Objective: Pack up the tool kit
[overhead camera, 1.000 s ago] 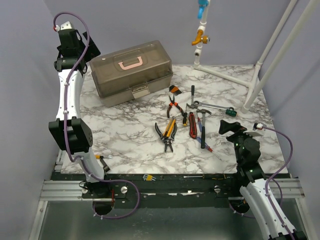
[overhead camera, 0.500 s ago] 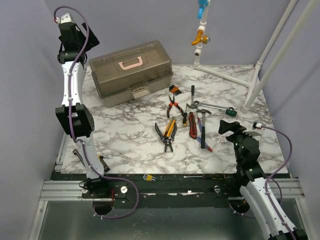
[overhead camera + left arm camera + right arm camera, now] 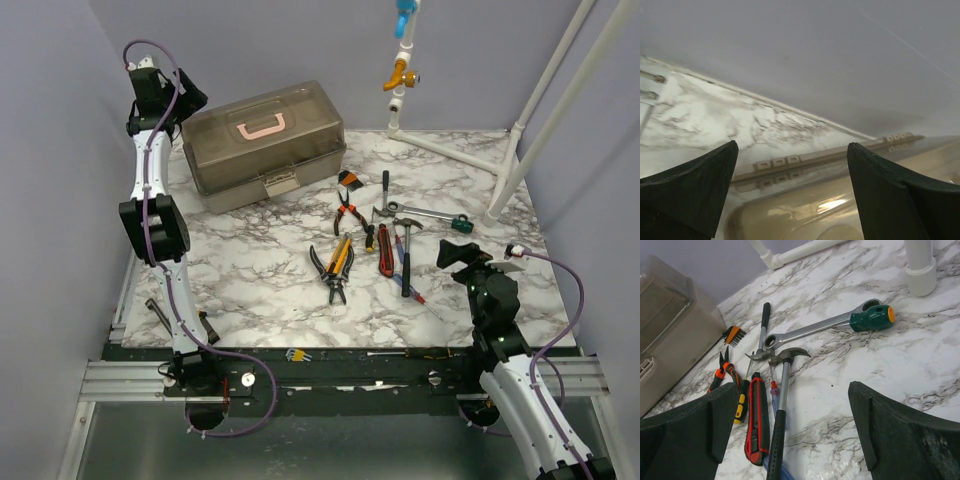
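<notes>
**Toolbox shut, tools loose: left arm at the box, right arm over the tools**

The large rectangular translucent grey-brown plastic toolbox (image 3: 262, 150) sits closed on the white marble-patterned table (image 3: 250, 280). Its pink lid handle (image 3: 260, 127) lies flat on top. The box's long axis runs left to right, with the right end angled slightly away from the arms.

The left gripper (image 3: 792, 147) hovers at the toolbox's far-left end with its jaws spread wide and nothing between them. Its wrist camera looks down along the rear edge of the lid.

The hand tools lie scattered off the toolbox's front-right corner and touch none of its walls. Among them are the yellow-handled pliers (image 3: 336, 265), the red utility knife (image 3: 384, 250), the black-gripped steel claw hammer (image 3: 404, 255) and the all-metal ratchet spanner (image 3: 425, 213).

The right gripper (image 3: 793, 386) hangs beyond them, further from the toolbox, also wide open and empty. The hammer and knife handles point roughly toward the table's front edge.

The left arm is clearly the nearer one to the box and the right arm the nearer one to the tools. Nothing looks packed yet, so raising the lid is probably the next job. That would mean the left gripper reaching rightward along the box toward the handle at mid-lid.
</notes>
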